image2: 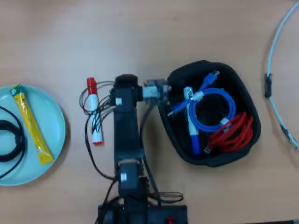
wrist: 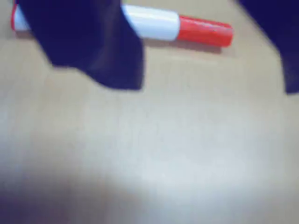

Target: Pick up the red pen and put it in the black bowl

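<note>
No readable text, labels, brands or numbers appear in either view; any print on the yellow sachet (image2: 31,125) is too small to make out.

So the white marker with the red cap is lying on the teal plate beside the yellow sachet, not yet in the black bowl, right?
Not quite. The white marker with the red cap lies on the bare wooden table, between the light teal round plate and the arm, as the overhead view shows. Only the yellow sachet and a black cable are on that plate. It is indeed not yet in the black rounded-square bowl.
</note>
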